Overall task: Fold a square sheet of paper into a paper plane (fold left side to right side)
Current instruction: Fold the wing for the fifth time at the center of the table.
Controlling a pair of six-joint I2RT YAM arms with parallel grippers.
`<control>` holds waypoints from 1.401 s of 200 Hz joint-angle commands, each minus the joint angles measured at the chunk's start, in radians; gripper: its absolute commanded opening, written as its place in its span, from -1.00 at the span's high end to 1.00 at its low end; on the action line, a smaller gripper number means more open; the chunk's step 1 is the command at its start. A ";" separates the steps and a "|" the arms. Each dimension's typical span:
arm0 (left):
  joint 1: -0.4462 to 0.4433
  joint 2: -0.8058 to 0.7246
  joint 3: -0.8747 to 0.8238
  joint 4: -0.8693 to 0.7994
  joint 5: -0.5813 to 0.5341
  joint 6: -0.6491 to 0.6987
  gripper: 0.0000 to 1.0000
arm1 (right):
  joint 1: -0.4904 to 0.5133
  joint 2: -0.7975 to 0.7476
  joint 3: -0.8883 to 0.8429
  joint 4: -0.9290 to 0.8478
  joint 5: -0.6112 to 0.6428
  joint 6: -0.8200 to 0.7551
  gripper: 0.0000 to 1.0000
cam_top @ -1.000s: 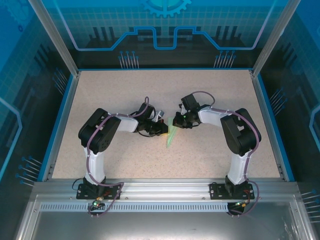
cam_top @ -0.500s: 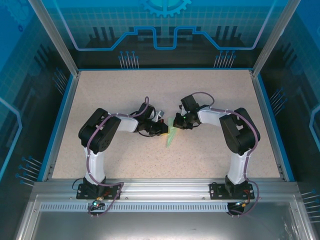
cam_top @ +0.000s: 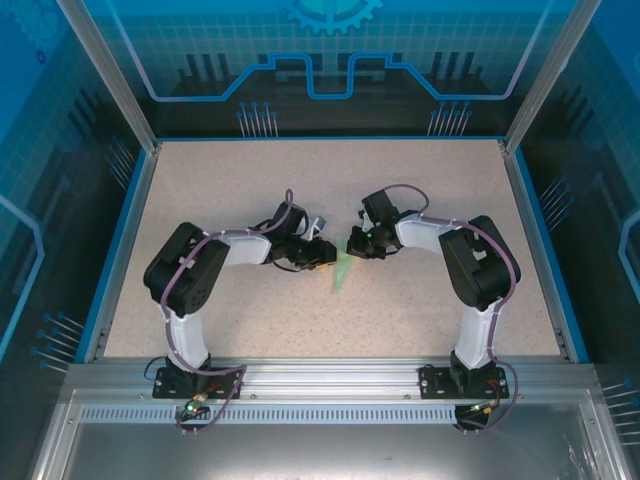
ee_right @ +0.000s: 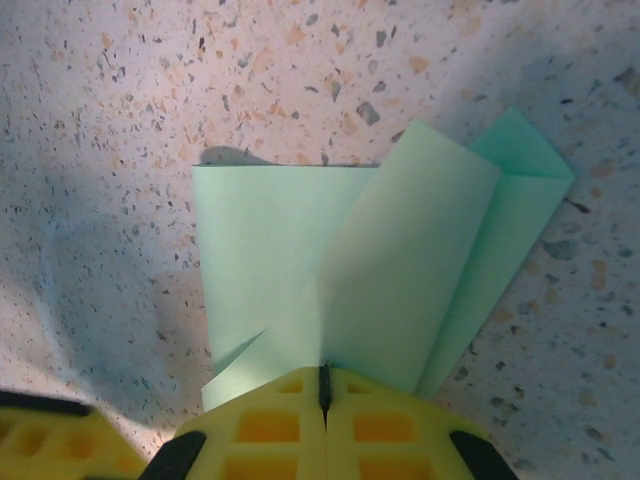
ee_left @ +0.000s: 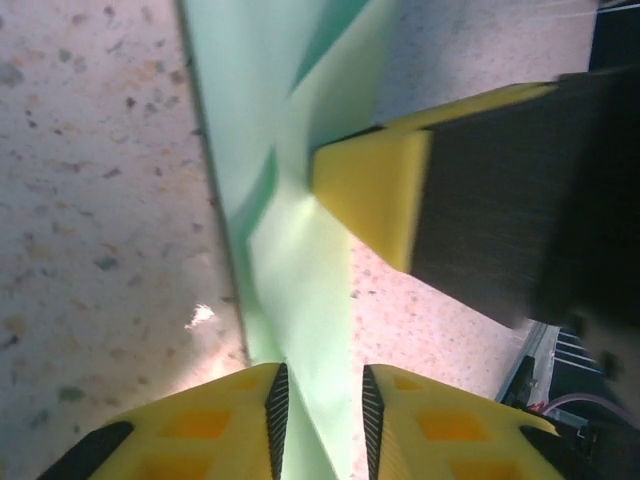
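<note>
The square sheet of paper, pale mint green, lies folded into a slim pointed shape at the middle of the table, its tip toward the near edge. My right gripper is shut on its far end; in the right wrist view the paper fans out from the closed fingertips of that gripper. My left gripper is at the paper's left side. In the left wrist view its jaws stand apart, with the raised fold of the paper running between the pads and a right finger resting on the paper beyond.
The speckled beige table is ringed by a blue rim and aluminium posts. Both arm bases are bolted to the metal rail at the near edge.
My left gripper's jaws have parted from shut. The left arm's elbow has swung out to the left. The right gripper and the paper stay where they were.
</note>
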 commanded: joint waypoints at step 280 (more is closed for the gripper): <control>-0.134 0.058 -0.080 0.000 -0.013 -0.167 0.52 | 0.017 -0.010 -0.036 -0.044 0.018 -0.040 0.94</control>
